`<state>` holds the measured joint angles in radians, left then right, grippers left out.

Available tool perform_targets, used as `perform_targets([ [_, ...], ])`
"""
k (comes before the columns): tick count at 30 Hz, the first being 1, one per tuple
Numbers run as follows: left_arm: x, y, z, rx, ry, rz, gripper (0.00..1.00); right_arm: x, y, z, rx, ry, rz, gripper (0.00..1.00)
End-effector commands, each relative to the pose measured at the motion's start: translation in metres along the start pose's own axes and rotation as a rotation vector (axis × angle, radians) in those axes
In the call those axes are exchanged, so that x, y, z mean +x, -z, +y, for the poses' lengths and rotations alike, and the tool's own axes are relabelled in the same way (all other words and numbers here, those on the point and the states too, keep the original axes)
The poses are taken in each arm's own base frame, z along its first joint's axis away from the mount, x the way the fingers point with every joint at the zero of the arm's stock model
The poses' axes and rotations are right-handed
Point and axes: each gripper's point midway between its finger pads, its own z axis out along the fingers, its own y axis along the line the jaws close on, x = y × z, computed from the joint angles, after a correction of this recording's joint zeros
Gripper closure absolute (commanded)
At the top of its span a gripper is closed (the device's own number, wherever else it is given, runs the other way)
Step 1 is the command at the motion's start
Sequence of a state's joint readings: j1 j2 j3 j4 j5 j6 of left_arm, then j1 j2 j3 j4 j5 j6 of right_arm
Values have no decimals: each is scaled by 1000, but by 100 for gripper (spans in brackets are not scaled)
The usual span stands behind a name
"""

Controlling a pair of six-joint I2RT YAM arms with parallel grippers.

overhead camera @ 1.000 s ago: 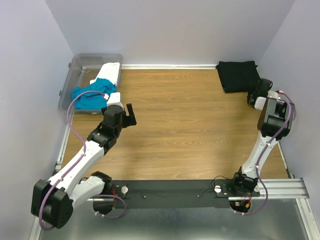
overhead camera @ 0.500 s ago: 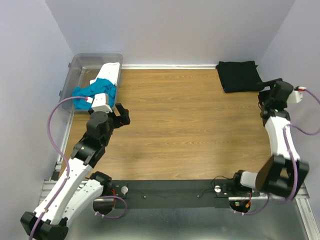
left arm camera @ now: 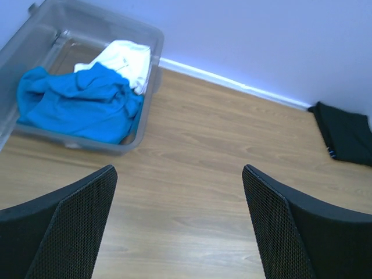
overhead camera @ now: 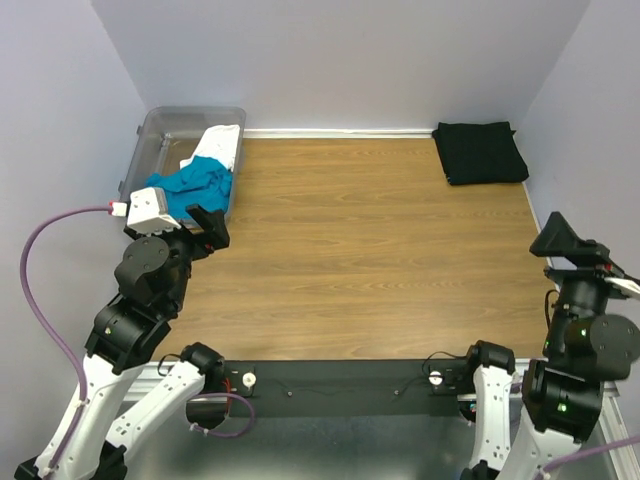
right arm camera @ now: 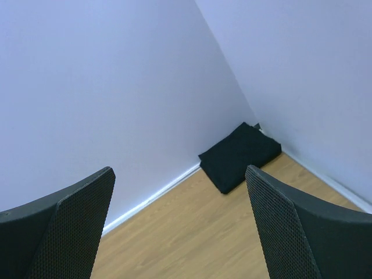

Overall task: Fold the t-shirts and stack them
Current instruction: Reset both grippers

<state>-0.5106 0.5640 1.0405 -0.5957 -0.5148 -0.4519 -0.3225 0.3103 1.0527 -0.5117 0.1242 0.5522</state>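
Black t-shirt (overhead camera: 480,151) far-right corner, bin (overhead camera: 193,111) far-left edge; left hand (left arm camera: 178,189), right hand (right arm camera: 180,189) wide open, empty.

Carrying surface: table (overhead camera: 370,240), warm brown wood-grain, darker streaks running side to side

Surround: walls (overhead camera: 330,60) plain pale lavender-blue; white skirting strip (overhead camera: 340,132) along the table's far edge

Far left corner: clear plastic bin (overhead camera: 160,125), greyish and see-through. In it a turquoise-blue t-shirt (overhead camera: 190,190), plain, and a white t-shirt (overhead camera: 220,145), plain

Far right corner: black t-shirt (overhead camera: 481,152), plain, with a small blue speck at one edge in the left wrist view

Rig: left arm (overhead camera: 150,275) and right arm (overhead camera: 590,345) white and black; purple cable (overhead camera: 30,285) on the left one. On the left gripper (left arm camera: 179,170), fingers (left arm camera: 75,226) black with a fine mesh-dot texture; right gripper (right arm camera: 180,170) alike

Near edge: black rail (overhead camera: 340,385) on silver metal
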Motion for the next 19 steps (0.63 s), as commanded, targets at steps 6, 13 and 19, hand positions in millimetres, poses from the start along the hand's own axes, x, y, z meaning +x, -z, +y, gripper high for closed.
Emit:
perform_targets([
  [6,5,11,29,-125,-30,12,3,30,17,-11,1,176,175,0],
  [13,-16,26,28,-61,23,-102,4,32,11,-7,-26,219,205,0],
  [19,-18,31,31,-63,56,-122,4,44,6,-4,-54,192,243,0],
])
